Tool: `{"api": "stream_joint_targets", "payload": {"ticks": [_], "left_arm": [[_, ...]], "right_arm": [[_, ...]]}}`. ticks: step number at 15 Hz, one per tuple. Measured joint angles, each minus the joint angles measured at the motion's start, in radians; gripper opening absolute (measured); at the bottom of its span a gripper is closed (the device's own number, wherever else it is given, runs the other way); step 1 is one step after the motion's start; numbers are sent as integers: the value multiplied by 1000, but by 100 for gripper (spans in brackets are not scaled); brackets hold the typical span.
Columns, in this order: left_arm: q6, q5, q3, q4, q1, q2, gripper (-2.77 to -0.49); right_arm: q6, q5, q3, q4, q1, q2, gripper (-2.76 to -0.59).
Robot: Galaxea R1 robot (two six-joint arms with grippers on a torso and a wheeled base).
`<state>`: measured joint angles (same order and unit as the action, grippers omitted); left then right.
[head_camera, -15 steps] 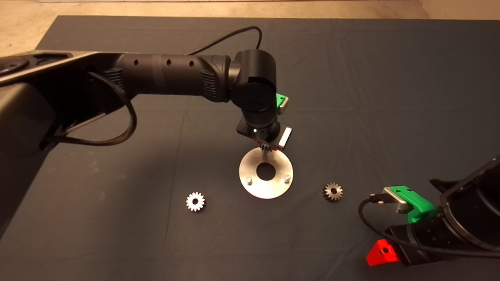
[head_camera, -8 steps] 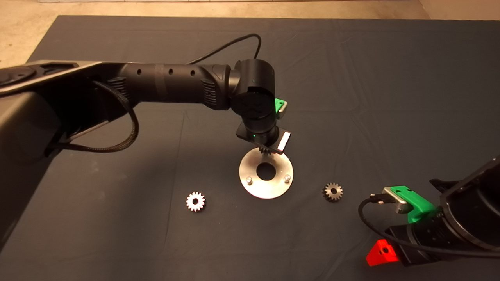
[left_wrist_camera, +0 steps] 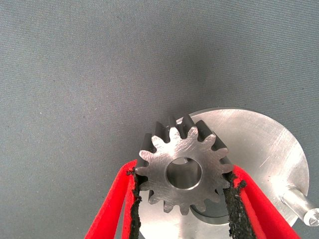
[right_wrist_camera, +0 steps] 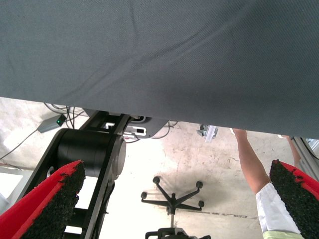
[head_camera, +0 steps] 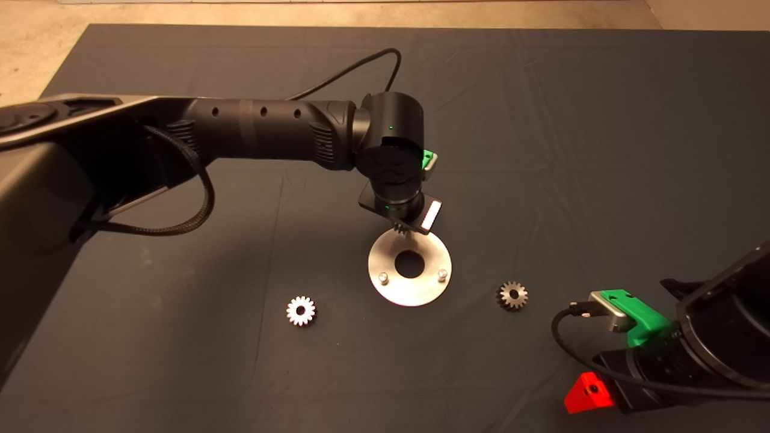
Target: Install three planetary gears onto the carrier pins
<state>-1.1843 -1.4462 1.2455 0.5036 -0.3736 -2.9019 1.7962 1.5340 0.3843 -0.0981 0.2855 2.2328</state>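
A dark woven mat (head_camera: 541,120) covers the counter; pale concrete floor lies beyond. The left gripper (left_wrist_camera: 182,199) clenches a toothed steel planetary gear (left_wrist_camera: 183,169) over the shiny round plate (head_camera: 415,291), mid-counter. The right gripper (right_wrist_camera: 174,199), fingers spread, waits at the near right corner.

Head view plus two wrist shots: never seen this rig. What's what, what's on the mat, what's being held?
It is a robot with two black arms. The head view looks down from above on the dark mat; each wrist view comes from a camera on one arm.

On the mat lies a shiny round plate with upright pins; two pins show bare. One loose gear lies left of the plate, another gear right of it.

The left gripper, jaws shut, holds a third gear above the plate's far edge. The right gripper waits open at the lower right; its camera sees the floor, a chair base and a person's leg.
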Motion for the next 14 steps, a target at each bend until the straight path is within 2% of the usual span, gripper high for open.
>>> {"api": "stream_joint_targets", "payload": {"ticks": [10, 14], "left_arm": [[-1, 0, -7, 1, 3, -7, -232], [-8, 1, -27, 0, 5, -8, -232]], "right_arm": [[0, 0, 0, 0, 0, 0, -61], [0, 0, 0, 0, 0, 0, -61]]}}
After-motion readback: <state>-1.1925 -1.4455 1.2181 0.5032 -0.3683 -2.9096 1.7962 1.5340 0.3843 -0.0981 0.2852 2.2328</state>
